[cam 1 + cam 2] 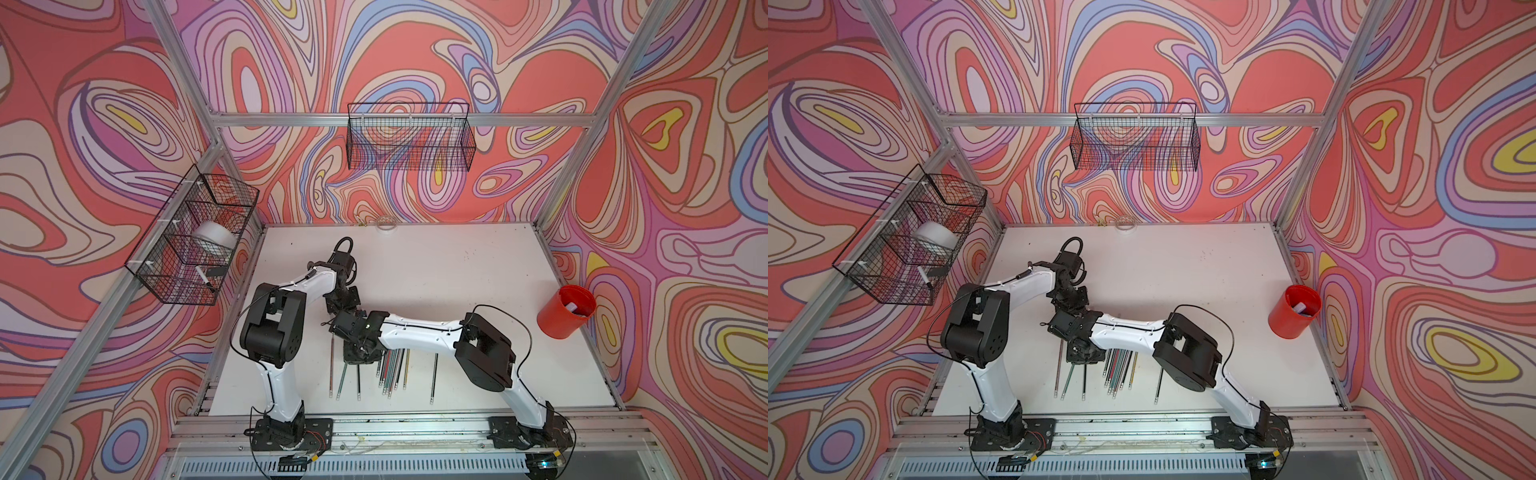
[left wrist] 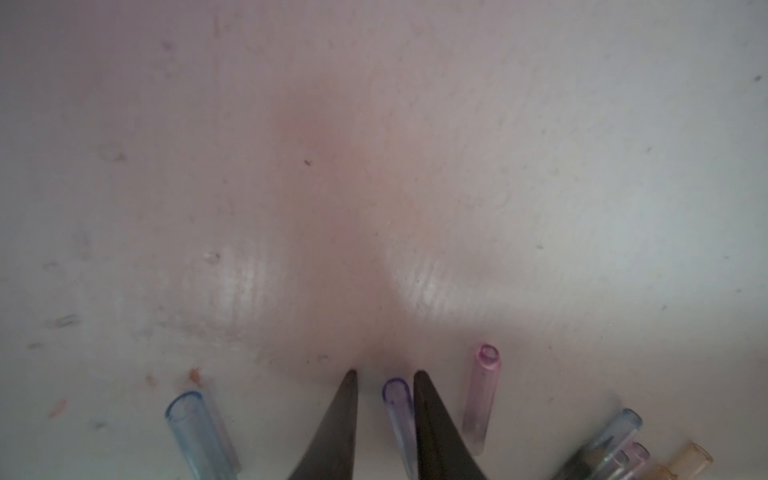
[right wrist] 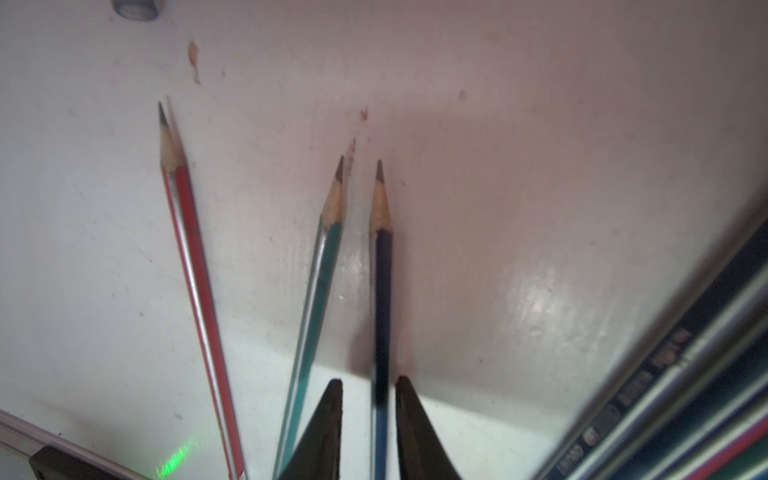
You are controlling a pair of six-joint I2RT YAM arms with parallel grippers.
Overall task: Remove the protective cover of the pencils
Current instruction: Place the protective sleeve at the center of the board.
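Translucent lavender protective cover (image 2: 398, 409) is recorded lying on the white desk (image 2: 415, 166) between the fingers of the left tool (image 2: 385, 372). Jaws are narrowly parted: the cover sits just beside one finger (image 2: 432, 424), with a clear gap at the other. A blue cover (image 2: 195, 432) and a pink cover (image 2: 482, 399) are noted loose nearby. The right tool (image 3: 369, 379) is likewise narrowly parted, with a dark blue pencil (image 3: 382, 291) between its fingers, bare-tipped and unclamped. A green pencil (image 3: 320, 291) and a red pencil (image 3: 195, 270), both uncapped, are seen close by. In both top views the pencils (image 1: 390, 370) are found at 6 o'clock on the desk, partly hidden by the right arm; a red cup (image 1: 555, 326) is placed at 3 o'clock.
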